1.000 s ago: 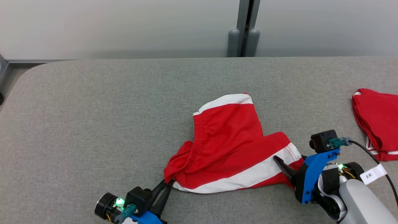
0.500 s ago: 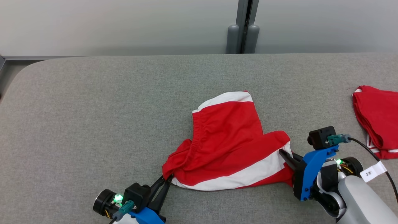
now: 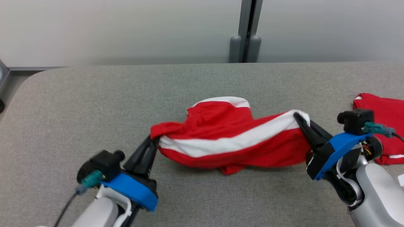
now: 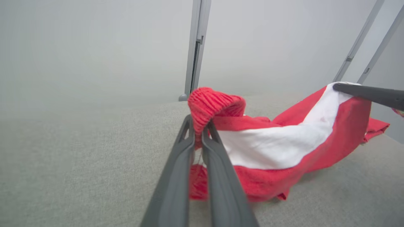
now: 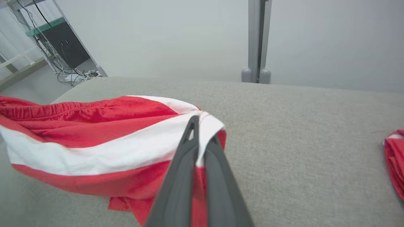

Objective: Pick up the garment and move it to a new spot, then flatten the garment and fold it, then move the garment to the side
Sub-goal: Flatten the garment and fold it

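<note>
Garment (image 3: 227, 142) is hanging stretched above the grey table (image 3: 94, 104) in the head view; the pick-up-and-move step is running. Left wrist view: left gripper (image 4: 197, 123) is clamping the red waistband (image 4: 214, 104). Right wrist view: right gripper (image 5: 202, 129) is pinching the white-striped edge (image 5: 210, 121). Next, I judge, both arms need matched, level travel.

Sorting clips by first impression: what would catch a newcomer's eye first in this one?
The red-and-white shorts, stretched between the two arms above the middle of the grey padded table, lower folds sagging toward it. The left gripper has its jaws shut on the waistband end, the right gripper on the white-striped end. A second red garment lies at the table's right edge.
</note>
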